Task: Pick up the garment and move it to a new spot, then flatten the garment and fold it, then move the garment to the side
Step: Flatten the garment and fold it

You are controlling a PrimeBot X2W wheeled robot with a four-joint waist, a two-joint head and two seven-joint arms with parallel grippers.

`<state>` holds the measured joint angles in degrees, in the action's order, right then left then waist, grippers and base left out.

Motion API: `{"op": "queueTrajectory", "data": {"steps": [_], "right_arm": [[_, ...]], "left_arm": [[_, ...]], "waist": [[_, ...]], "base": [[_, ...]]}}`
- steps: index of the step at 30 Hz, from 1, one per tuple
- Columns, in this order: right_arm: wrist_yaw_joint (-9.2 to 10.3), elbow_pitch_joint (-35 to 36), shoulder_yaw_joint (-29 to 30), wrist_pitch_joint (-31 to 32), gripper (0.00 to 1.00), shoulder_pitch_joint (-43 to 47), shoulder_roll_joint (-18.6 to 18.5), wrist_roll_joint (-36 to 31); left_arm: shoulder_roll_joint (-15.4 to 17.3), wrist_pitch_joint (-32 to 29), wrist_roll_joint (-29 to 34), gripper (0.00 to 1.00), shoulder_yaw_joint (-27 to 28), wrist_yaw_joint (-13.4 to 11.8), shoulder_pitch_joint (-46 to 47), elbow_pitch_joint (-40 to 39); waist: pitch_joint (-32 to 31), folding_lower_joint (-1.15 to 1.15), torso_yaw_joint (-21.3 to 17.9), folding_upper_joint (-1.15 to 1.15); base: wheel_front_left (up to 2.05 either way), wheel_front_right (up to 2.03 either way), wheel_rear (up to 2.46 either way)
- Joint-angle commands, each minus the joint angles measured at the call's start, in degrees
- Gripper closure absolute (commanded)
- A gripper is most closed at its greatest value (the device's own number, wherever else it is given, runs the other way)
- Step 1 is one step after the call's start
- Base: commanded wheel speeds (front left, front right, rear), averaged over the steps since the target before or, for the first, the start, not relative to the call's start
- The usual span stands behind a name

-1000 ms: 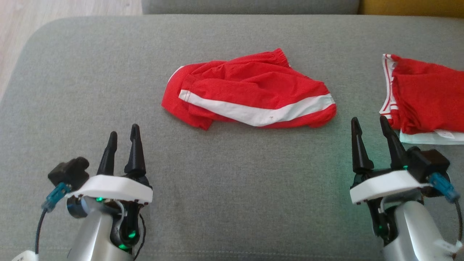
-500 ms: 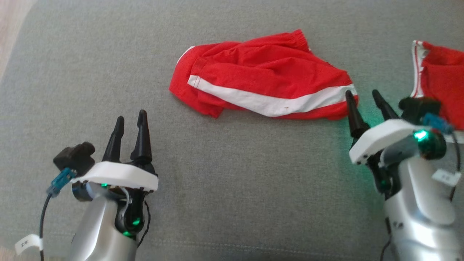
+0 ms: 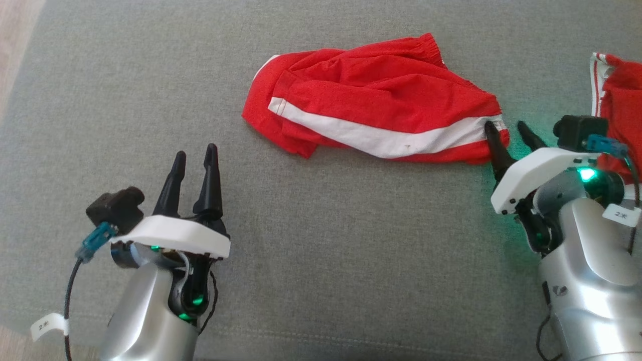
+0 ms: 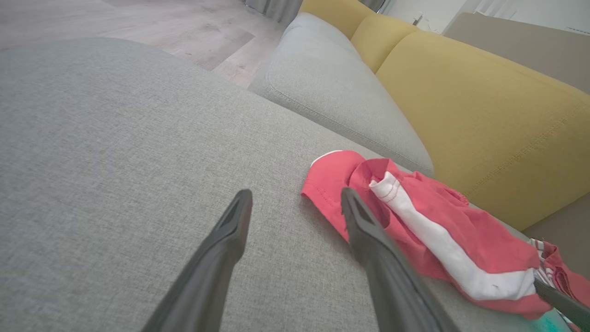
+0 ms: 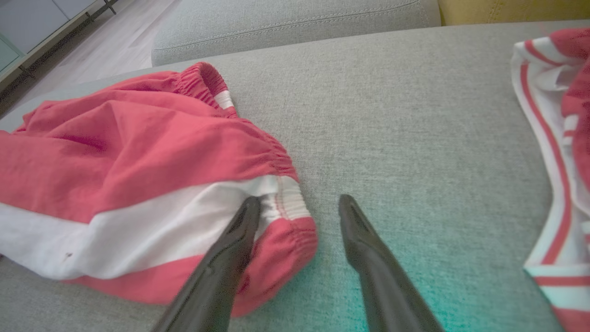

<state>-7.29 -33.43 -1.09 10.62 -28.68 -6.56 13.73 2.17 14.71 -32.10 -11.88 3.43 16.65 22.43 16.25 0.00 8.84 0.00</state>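
Jersey (image 3: 619, 95) lies at the sofa cushion's (image 3: 321, 250) right edge, just beside the right pincer (image 3: 505, 131), whose wide jaws straddle the shorts' (image 3: 381, 95) waistband corner. Left pincer (image 3: 195, 160) wide, empty. Best retargeted onto the left end of the shorts' white stripe.

We see only a strip of the red jersey (image 3: 619, 100): the head view's right edge cuts it off, and the right arm's wrist camera (image 3: 577, 129) covers part of it. The right wrist view's left edge cuts the red shorts (image 5: 115, 184). Whether the right gripper (image 3: 505, 129) touches their waistband with its finger (image 5: 230, 249), we cannot tell. The white label (image 3: 621, 214) on that arm is too small for us to read.
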Motion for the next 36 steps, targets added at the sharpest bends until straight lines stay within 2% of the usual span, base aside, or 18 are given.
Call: {"op": "queueTrajectory", "data": {"steps": [1,10,19,28,36], "right_arm": [[-0.2,1.47,-1.7,-0.02,1.0,-1.87,-0.37,0.65],[-0.2,2.92,-4.05,-3.18,1.0,-0.7,-1.65,1.11],[-0.2,6.26,-5.37,-3.81,1.0,2.44,0.14,1.89],[-0.2,5.33,-6.47,-3.98,1.0,0.2,1.18,2.22],[-0.2,4.31,-6.73,-4.4,1.0,-0.72,0.96,2.25]], "left_arm": [[0.72,0.29,-0.48,0.0,1.61,-0.38,1.76,-1.87],[0.71,0.29,-0.11,0.0,0.6,-0.11,2.43,-1.66],[1.62,-2.97,1.16,0.0,-7.25,3.14,5.37,0.71],[4.19,-4.93,4.45,0.0,-8.54,0.96,9.48,5.92],[4.61,-4.95,4.65,0.0,-10.06,2.02,12.11,8.52]], "waist": [[-0.02,0.0,-0.07,0.0],[-0.48,0.0,-1.33,0.0],[-0.58,0.0,-4.53,0.0],[0.22,0.0,-5.95,0.0],[0.51,0.0,-6.0,0.0]], "base": [[0.0,0.0,0.0],[0.0,0.0,0.0],[0.0,0.0,0.0],[0.0,0.0,0.0],[0.0,0.0,0.0]]}}
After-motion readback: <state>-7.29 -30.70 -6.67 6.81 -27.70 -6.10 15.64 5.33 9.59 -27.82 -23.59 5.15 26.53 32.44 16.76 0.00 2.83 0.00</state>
